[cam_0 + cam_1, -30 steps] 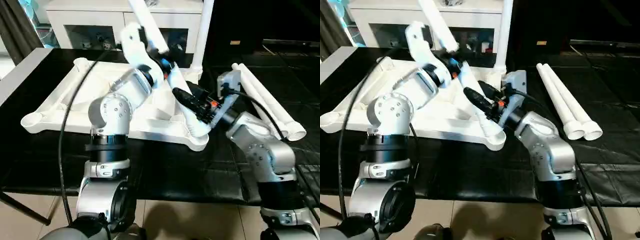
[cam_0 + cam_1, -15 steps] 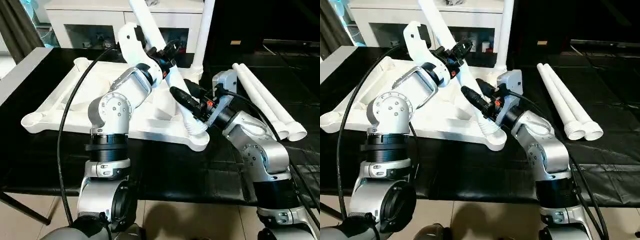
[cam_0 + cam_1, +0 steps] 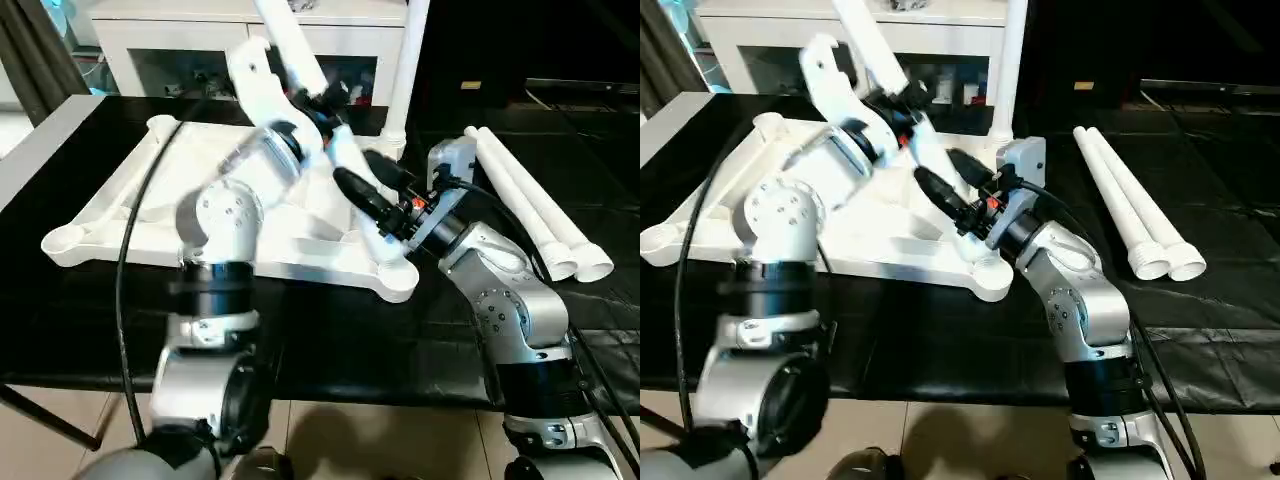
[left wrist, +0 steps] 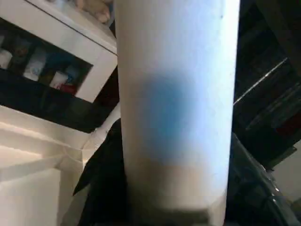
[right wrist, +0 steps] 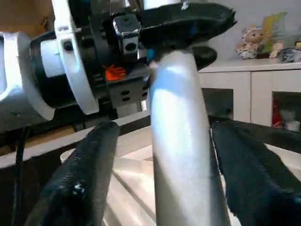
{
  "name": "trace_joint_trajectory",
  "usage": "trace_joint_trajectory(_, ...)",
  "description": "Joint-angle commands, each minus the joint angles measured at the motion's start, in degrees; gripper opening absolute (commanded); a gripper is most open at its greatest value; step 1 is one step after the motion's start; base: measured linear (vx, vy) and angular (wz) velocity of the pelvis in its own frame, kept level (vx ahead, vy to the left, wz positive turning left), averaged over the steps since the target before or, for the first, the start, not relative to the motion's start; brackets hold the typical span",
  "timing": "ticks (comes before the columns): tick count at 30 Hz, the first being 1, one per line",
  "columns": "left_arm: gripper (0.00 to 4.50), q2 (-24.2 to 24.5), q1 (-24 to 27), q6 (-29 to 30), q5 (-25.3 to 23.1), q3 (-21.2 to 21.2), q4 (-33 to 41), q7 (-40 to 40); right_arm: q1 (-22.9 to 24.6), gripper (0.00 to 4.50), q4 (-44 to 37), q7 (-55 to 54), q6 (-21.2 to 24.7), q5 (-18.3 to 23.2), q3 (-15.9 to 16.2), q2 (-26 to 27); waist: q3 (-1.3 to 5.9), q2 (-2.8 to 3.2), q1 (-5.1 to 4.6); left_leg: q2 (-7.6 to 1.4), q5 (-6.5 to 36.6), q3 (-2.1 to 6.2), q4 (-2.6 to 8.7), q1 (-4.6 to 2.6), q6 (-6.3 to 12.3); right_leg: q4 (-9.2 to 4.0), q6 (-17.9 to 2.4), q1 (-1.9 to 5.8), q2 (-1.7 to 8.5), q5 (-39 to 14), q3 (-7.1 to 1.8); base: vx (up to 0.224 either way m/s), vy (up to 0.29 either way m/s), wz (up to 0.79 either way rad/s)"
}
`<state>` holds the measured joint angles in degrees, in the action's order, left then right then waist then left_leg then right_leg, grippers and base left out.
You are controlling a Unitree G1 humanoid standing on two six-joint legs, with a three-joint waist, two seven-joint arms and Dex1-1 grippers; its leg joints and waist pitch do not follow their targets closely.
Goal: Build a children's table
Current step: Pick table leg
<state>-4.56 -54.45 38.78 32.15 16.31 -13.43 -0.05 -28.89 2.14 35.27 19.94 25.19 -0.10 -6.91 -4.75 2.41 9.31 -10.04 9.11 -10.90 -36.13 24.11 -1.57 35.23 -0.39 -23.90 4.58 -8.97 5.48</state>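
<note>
The white tabletop (image 3: 100, 215) lies upside down on the black table. A tilted white leg (image 3: 290, 40) slants down toward the near right corner socket (image 3: 395, 280). My left gripper (image 3: 322, 100) is shut on this leg high up, and the tube (image 4: 176, 94) sits close between its black fingers. Lower down, my right gripper (image 3: 365, 195) straddles the same leg (image 5: 181, 141), open, with a gap between each finger (image 5: 89, 179) and the tube. A second leg (image 3: 405, 60) stands upright in the far right socket.
Two loose white legs (image 3: 530, 205) lie side by side on the black table at the right. A white glass-door cabinet (image 3: 170, 40) stands behind the table. The table's near edge runs just below the tabletop, with tiled floor beneath.
My right gripper has opened around the tilted leg. The left arm has shifted slightly and is blurred. The leg's lower end has edged a little to the left.
</note>
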Motion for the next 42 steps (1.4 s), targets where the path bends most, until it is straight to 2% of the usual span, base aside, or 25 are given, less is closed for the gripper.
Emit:
trace_joint_trajectory(1,1.81,1.7,-1.1,-1.0,-1.5,-2.0,-0.9,-1.9,0.6,3.62,-1.6,-0.9,1.4,0.7,-0.2,0.2,5.82,-1.07,-0.19,-3.19,11.2,2.01,4.42,-1.88,2.11,-4.56,-7.7,2.83,4.77,-16.4,-3.02,0.000,0.000,0.00)
trace_joint_trajectory(5,1.81,4.0,-1.0,-1.8,-3.1,-3.8,-1.9,-4.3,1.3,3.81,-2.5,-0.1,3.4,0.7,0.6,-0.8,5.83,-0.92,-0.22,-3.32,11.5,2.05,4.56,-2.06,1.37,-4.38,-7.6,2.80,4.66,-15.7,-3.09,0.000,0.000,0.00)
trace_joint_trajectory(6,1.81,4.0,-1.0,-1.8,-3.1,-3.8,-1.9,-4.3,1.3,4.05,-2.5,-0.1,3.4,0.7,0.6,-0.8,5.86,-0.87,-0.14,-3.34,11.5,2.08,4.58,-2.08,1.32,-4.36,-7.6,2.81,4.70,-15.5,-3.08,0.000,0.000,0.00)
trace_joint_trajectory(8,1.81,6.0,-0.8,-1.9,-4.1,-4.8,-2.7,-6.9,2.4,4.13,-3.9,1.1,3.8,1.1,1.4,-1.6,5.89,-0.88,-0.13,-3.28,11.5,2.02,4.54,-2.02,1.21,-4.27,-7.7,2.86,4.79,-15.0,-3.12,0.000,0.000,0.00)
trace_joint_trajectory(10,1.81,7.6,-0.9,-1.9,-4.7,-5.8,-3.2,-9.6,2.9,4.36,-4.2,3.8,0.1,-1.2,2.9,-3.5,5.88,-0.85,-0.07,-3.27,11.6,2.02,4.55,-1.99,0.97,-4.33,-7.5,2.87,4.88,-15.3,-3.11,0.000,0.000,0.00)
trace_joint_trajectory(14,1.81,9.9,-1.1,-1.5,-4.5,-7.3,-4.0,-14.2,3.0,4.50,-4.4,2.8,-0.7,-3.0,2.2,-5.0,5.79,-0.82,-0.10,-3.28,11.8,2.02,4.56,-2.05,0.82,-4.30,-7.8,2.74,4.84,-15.9,-3.17,0.000,0.000,0.00)
trace_joint_trajectory(17,1.81,12.4,-1.1,0.1,-2.6,-9.1,-3.4,-21.2,0.8,4.50,-3.6,3.2,7.1,0.3,-0.5,-7.9,5.81,-0.78,-0.14,-3.29,11.4,2.03,4.55,-2.14,0.95,-4.09,-8.9,2.85,4.83,-15.4,-3.17,0.000,0.000,0.00)
trace_joint_trajectory(21,1.81,13.8,-0.8,2.9,0.5,-9.5,-1.8,-27.2,0.7,4.50,-4.0,5.9,12.6,4.0,-1.4,-10.8,5.87,-0.67,0.15,-3.32,11.4,1.85,4.33,-2.27,0.91,-3.99,-9.8,2.87,5.00,-14.9,-3.17,0.000,0.000,0.00)
trace_joint_trajectory(23,1.81,14.2,-0.6,3.8,1.4,-9.8,-1.2,-29.1,0.7,4.50,-4.2,7.0,13.6,5.1,-1.5,-11.7,5.91,-0.96,0.11,-3.21,10.8,1.80,4.21,-2.08,1.31,-3.98,-10.1,3.04,5.05,-14.4,-3.14,0.000,0.000,0.00)
trace_joint_trajectory(27,1.81,14.9,-0.6,6.6,5.1,-10.6,0.8,-35.3,0.3,4.50,-5.1,10.0,18.8,9.9,-2.8,-13.9,5.89,-1.03,0.27,-3.23,10.1,1.76,4.08,-1.99,1.88,-3.94,-10.3,3.11,5.08,-15.4,-3.10,0.000,0.000,0.00)
trace_joint_trajectory(34,1.80,13.3,-1.4,10.9,12.3,-7.8,2.0,-39.3,-1.5,4.50,-4.6,13.7,23.9,12.6,-2.9,-16.1,5.77,-1.28,0.28,-3.22,10.4,1.72,4.03,-2.02,1.32,-4.16,-9.5,2.98,5.03,-18.1,-3.02,0.000,0.000,0.00)
trace_joint_trajectory(36,1.79,13.0,-1.5,11.2,13.0,-7.2,1.9,-39.4,-1.7,4.50,-4.5,14.8,24.5,13.2,-2.6,-16.6,5.77,-1.47,0.34,-3.27,10.4,1.67,4.02,-2.07,1.41,-4.20,-9.4,3.02,5.02,-18.1,-3.05,0.000,0.000,0.00)
trace_joint_trajectory(37,1.79,12.7,-1.7,11.5,13.6,-6.5,1.5,-39.3,-1.8,4.50,-4.4,15.6,24.4,13.3,-2.3,-16.9,5.83,-1.34,0.44,-3.29,10.2,1.66,3.96,-2.14,1.46,-4.20,-9.5,2.91,5.01,-17.8,-3.07,0.000,0.000,0.00)
trace_joint_trajectory(38,1.79,12.7,-1.7,11.3,13.3,-6.7,1.1,-39.6,-1.9,4.50,-4.3,16.4,25.1,14.3,-2.3,-17.2,5.80,-1.57,0.42,-3.27,10.0,1.66,3.98,-2.03,1.54,-4.15,-9.4,2.96,4.97,-17.7,-3.03,0.000,0.000,0.00)
trace_joint_trajectory(40,1.79,12.9,-1.5,11.1,12.9,-7.1,1.0,-40.0,-1.9,4.50,-4.3,16.7,25.2,15.0,-2.4,-17.2,5.85,-1.54,0.48,-3.27,9.6,1.69,3.98,-2.01,1.68,-4.15,-9.2,2.96,4.99,-17.7,-3.05,0.000,0.000,0.00)
trace_joint_trajectory(42,1.79,12.9,-1.2,11.5,13.4,-7.3,1.2,-40.5,-2.4,4.50,-4.1,13.0,24.2,14.0,-3.1,-15.9,5.84,-1.66,0.43,-3.30,9.7,1.70,4.04,-2.06,1.54,-4.21,-8.9,2.94,5.01,-18.0,-3.03,0.000,0.000,0.00)
